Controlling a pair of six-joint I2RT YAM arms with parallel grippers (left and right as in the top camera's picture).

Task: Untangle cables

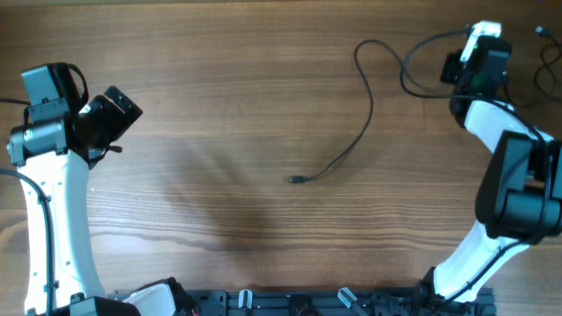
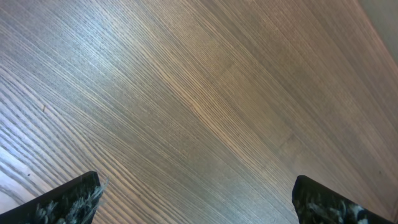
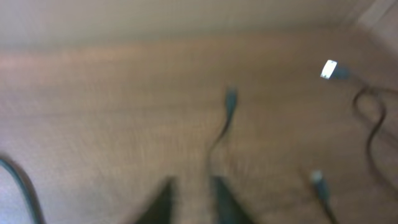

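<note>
One thin black cable (image 1: 370, 101) lies on the wooden table, from its small plug (image 1: 296, 180) at the centre up and round in a loop toward my right gripper (image 1: 483, 39) at the far right. Another black cable (image 1: 546, 66) lies at the right edge. The right wrist view is blurred. My right gripper (image 3: 191, 182) shows a narrow gap with bare wood between its fingers. A cable with a dark plug (image 3: 231, 98) runs up from beside the right finger. A silver-tipped plug (image 3: 329, 70) and another plug (image 3: 317, 180) lie further right. My left gripper (image 2: 196, 190) is wide open and empty, far left (image 1: 118, 110).
A dark strand (image 3: 18, 183) crosses the lower left of the right wrist view. The table's far edge is close behind my right gripper. The arm bases and a black rail (image 1: 290, 303) run along the near edge.
</note>
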